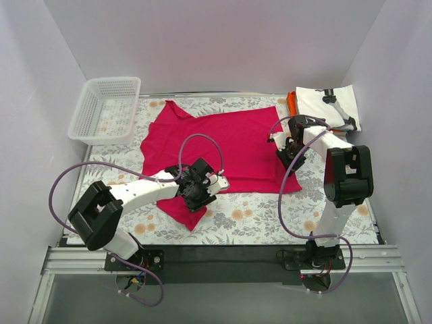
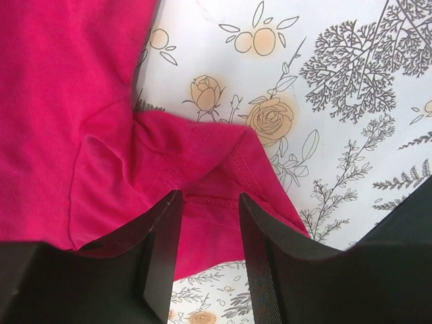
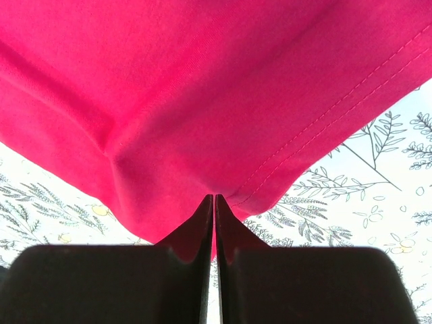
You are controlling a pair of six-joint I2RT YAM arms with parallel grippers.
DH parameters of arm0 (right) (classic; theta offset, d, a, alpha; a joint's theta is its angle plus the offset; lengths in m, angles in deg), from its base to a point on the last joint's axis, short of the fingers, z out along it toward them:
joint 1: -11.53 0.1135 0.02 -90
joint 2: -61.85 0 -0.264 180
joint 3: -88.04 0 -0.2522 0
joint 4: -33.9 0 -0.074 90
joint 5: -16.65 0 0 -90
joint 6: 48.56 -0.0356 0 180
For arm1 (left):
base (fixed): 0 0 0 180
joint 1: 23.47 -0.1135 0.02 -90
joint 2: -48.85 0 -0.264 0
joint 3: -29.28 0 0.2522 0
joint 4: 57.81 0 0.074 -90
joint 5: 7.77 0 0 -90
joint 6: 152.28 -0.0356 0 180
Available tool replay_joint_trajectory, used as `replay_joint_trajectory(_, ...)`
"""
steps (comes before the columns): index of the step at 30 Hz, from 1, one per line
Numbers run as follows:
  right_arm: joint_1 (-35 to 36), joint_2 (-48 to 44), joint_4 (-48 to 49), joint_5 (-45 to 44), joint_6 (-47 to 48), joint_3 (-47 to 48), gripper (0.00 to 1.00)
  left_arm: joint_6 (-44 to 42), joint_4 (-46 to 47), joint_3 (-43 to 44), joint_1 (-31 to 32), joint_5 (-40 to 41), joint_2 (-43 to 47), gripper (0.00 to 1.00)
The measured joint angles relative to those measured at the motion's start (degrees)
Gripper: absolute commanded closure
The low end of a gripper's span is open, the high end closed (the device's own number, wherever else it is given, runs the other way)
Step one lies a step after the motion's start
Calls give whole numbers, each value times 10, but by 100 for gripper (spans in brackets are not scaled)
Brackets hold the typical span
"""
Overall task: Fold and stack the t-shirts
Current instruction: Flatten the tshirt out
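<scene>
The crimson-pink t-shirt [image 1: 223, 142] lies spread across the floral table. Its near sleeve [image 2: 202, 169] is bunched under my left gripper [image 2: 209, 199], whose jaws stand apart over the sleeve's hem, gripping nothing. From above, that left gripper [image 1: 201, 190] hangs at the shirt's lower left. My right gripper [image 3: 214, 197] is shut on the bottom hem of the crimson shirt [image 3: 202, 101] and lifts it off the table at the shirt's right edge [image 1: 287, 154]. A folded white t-shirt with black print [image 1: 331, 106] rests on an orange one [image 1: 291, 102] at the back right.
A white mesh basket [image 1: 104, 108] stands at the back left corner. The floral tablecloth [image 1: 270, 216] shows in front of the shirt. White walls close in the left, back and right sides. The arm bases sit along the black rail at the near edge.
</scene>
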Motion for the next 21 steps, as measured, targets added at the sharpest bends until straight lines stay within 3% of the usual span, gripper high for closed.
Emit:
replay_joint_trajectory(4, -3, 0, -4, 2, 1, 0, 92, -6, 18, -4, 8, 17, -11, 63)
replay_joint_trajectory(8, -4, 0, -5, 4, 2, 0, 92, -12, 34, -10, 9, 32, -21, 71)
replay_joint_trajectory(12, -4, 0, -7, 7, 2, 4, 92, -18, 42, -12, 9, 51, -30, 97)
replay_joint_trajectory(13, -4, 0, -7, 8, 2, 5, 93, -19, 42, -12, 9, 53, -30, 100)
replay_joint_trajectory(21, -4, 0, -7, 11, 8, 5, 94, -34, 5, 45, 12, 25, -26, 100)
